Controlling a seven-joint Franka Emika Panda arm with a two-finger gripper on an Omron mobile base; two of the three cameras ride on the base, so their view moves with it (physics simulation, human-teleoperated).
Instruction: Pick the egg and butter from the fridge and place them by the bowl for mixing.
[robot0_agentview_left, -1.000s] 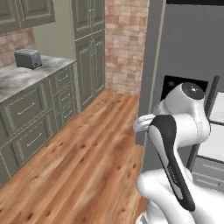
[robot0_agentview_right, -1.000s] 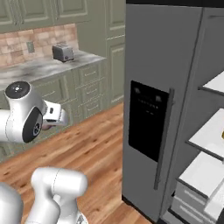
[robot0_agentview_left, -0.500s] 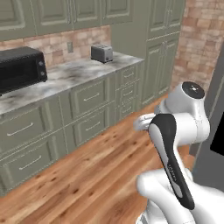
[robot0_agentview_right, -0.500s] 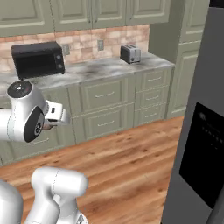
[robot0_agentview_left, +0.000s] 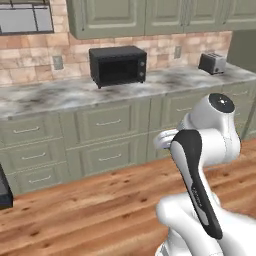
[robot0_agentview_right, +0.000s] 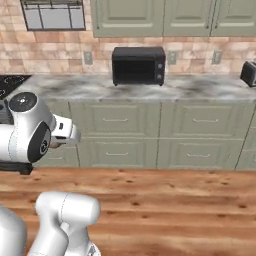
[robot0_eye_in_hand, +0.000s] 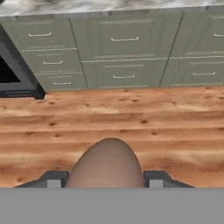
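Note:
The egg (robot0_eye_in_hand: 107, 164), a brownish-pink oval, sits large at the bottom of the hand view, pinched between my gripper's (robot0_eye_in_hand: 107, 180) two dark fingertips (robot0_eye_in_hand: 53, 179). The gripper is shut on it and hangs above the wooden floor, facing the lower cabinets. From the left base camera the hand (robot0_agentview_left: 163, 141) is tucked in front of the arm's white elbow. The right base camera has it (robot0_agentview_right: 56, 143) at the left, level with the upper drawers. The fridge, the butter and the bowl are out of view.
A grey marble counter (robot0_agentview_left: 60, 95) runs across the back over green drawers (robot0_agentview_right: 116, 120). On it stand a black microwave (robot0_agentview_right: 138, 65) and a toaster (robot0_agentview_left: 212, 62). A black stove (robot0_agentview_right: 10, 82) is at the left, its dark front (robot0_eye_in_hand: 13, 70) near the hand. Open wooden floor (robot0_agentview_right: 175, 200) lies ahead.
The whole picture has swung: the base has turned away from the fridge and now faces the counter with the microwave. The arm keeps its pose and its hold.

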